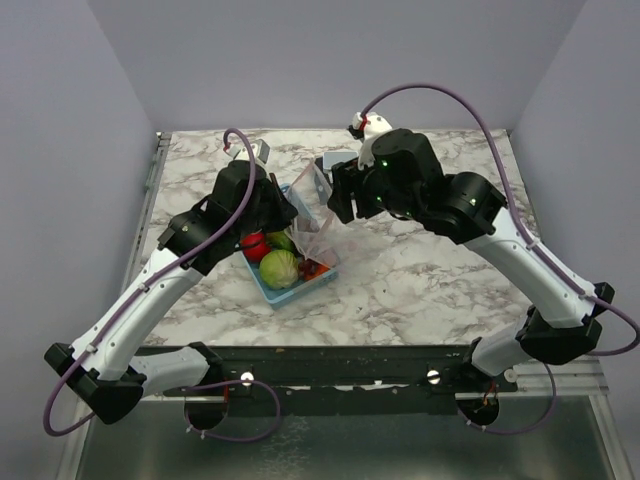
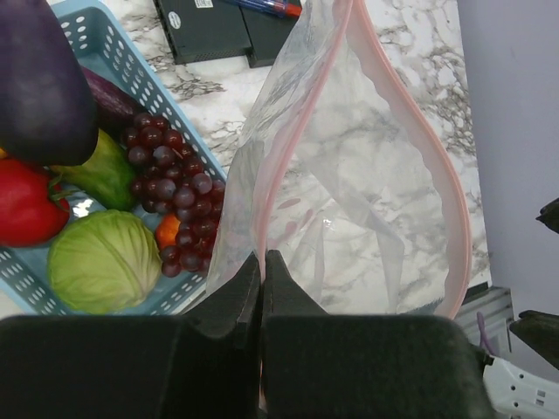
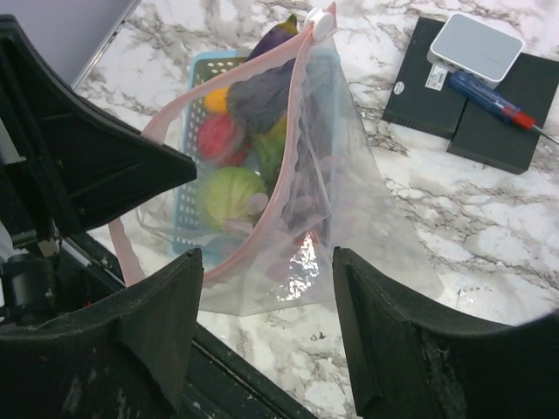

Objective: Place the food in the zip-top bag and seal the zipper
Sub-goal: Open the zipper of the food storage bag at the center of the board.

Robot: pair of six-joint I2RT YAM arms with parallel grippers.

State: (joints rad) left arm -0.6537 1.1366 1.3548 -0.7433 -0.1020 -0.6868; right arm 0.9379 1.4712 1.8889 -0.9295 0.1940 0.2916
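The clear pink-tinted zip-top bag (image 1: pixel 318 218) hangs upright beside the basket, its mouth gaping open and nothing inside it. My left gripper (image 2: pixel 262 262) is shut on the bag's rim, pinching the pink zipper (image 2: pixel 438 175) strip. The food lies in the light-blue basket (image 2: pixel 113 52): green cabbage (image 2: pixel 105 262), grape bunch (image 2: pixel 175 192), a red piece (image 2: pixel 26 205), a green piece and a dark purple eggplant (image 2: pixel 39 78). My right gripper (image 3: pixel 267 253) is open and empty, just short of the bag (image 3: pixel 358 218); the cabbage (image 3: pixel 229 192) shows through the plastic. The zipper's slider (image 3: pixel 321 22) sits at the far end.
The basket (image 1: pixel 292 290) stands left of centre on the marble table. Two flat black boxes (image 3: pixel 489 122) with a white device (image 3: pixel 476 45) and a red-and-blue screwdriver (image 3: pixel 489 92) lie beyond the bag. The table's front edge is a dark rail (image 1: pixel 340 365).
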